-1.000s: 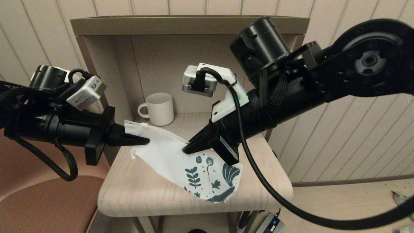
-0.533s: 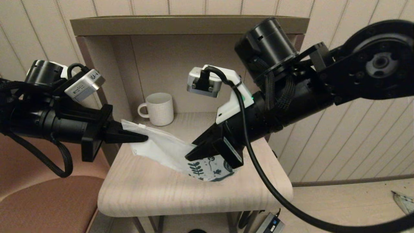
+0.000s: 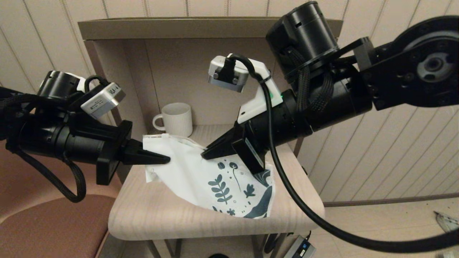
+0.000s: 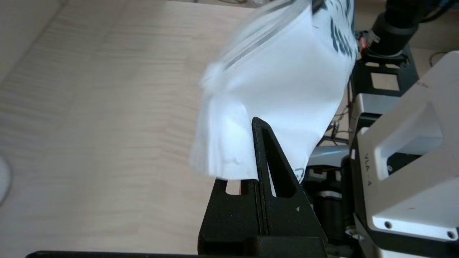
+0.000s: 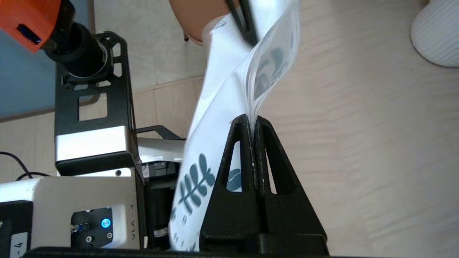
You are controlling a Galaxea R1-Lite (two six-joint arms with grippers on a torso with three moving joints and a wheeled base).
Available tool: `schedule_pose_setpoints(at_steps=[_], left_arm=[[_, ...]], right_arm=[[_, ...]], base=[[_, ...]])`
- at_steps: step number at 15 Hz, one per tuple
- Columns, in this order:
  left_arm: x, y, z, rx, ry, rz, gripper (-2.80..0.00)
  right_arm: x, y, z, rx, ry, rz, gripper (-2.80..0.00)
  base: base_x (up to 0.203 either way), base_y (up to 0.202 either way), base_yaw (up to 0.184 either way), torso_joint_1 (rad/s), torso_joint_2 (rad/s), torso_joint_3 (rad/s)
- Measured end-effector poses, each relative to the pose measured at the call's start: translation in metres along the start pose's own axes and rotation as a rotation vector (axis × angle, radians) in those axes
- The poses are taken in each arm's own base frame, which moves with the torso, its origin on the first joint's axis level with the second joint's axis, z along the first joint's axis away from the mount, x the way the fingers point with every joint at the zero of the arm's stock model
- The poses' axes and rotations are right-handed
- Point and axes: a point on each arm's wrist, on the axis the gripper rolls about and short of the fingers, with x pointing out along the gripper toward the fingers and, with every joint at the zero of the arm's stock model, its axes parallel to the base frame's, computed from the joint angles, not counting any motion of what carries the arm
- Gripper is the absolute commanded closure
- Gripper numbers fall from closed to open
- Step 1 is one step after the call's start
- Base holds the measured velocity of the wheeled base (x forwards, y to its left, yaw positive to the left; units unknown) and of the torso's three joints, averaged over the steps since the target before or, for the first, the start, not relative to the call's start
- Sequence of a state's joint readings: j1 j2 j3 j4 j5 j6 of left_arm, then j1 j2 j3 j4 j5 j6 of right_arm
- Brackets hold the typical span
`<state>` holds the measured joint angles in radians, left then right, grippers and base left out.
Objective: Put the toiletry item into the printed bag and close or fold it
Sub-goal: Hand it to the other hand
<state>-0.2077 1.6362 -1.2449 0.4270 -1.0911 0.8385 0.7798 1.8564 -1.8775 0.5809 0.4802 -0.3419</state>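
Pale wood-grain table top [image 3: 154, 211] with rounded front corners, set before an open alcove with a shelf [image 3: 200, 27] across its top. The right arm enters from the upper right and slopes down toward the middle of the table top; the left arm enters level from the left, above the left edge. The printed bag [image 3: 200, 175] — thin, white, with dark teal leaves and flowers at one end — hangs stretched between the two grippers above the table top, its plain end toward the left edge and its printed end sagging toward the front right corner, where it meets or nearly meets the surface. Right gripper [image 3: 204, 156]: fingers pressed together on the bag's upper edge near mid-length; in the right wrist view the sheet emerges from between the closed tips [image 5: 254, 120]. Left gripper [image 3: 166, 159]: fingers together, pinching the bag's plain white end; in the left wrist view the white sheet rises from the closed tips [image 4: 255, 123]. A white ribbed mug [image 3: 177, 120] stands at the back of the table top, inside the alcove toward its left wall, handle to the left — apart from the bag. The toiletry item appears in none of the views; whether it lies inside the bag cannot be told.
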Motion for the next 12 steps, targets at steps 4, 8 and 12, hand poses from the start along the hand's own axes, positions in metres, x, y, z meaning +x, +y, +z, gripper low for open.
schedule_pose_setpoints(at_steps=[4, 8, 12], left_arm=[[0.002, -0.002, 0.000, 0.006, 0.000, -0.008, 0.00], [0.002, -0.003, 0.001, 0.011, -0.001, -0.009, 0.00], [0.002, -0.004, 0.001, 0.015, -0.001, -0.008, 0.00]], right_arm=[[0.004, 0.000, -0.007, 0.014, 0.024, 0.007, 0.00], [0.006, 0.001, -0.010, 0.014, 0.039, 0.011, 0.00], [0.007, 0.000, -0.012, 0.015, 0.061, -0.030, -2.80]], base=[[0.000, 0.000, 0.000, 0.000, 0.00, 0.000], [0.000, 0.000, 0.000, 0.000, 0.00, 0.000], [0.000, 0.000, 0.000, 0.000, 0.00, 0.000]])
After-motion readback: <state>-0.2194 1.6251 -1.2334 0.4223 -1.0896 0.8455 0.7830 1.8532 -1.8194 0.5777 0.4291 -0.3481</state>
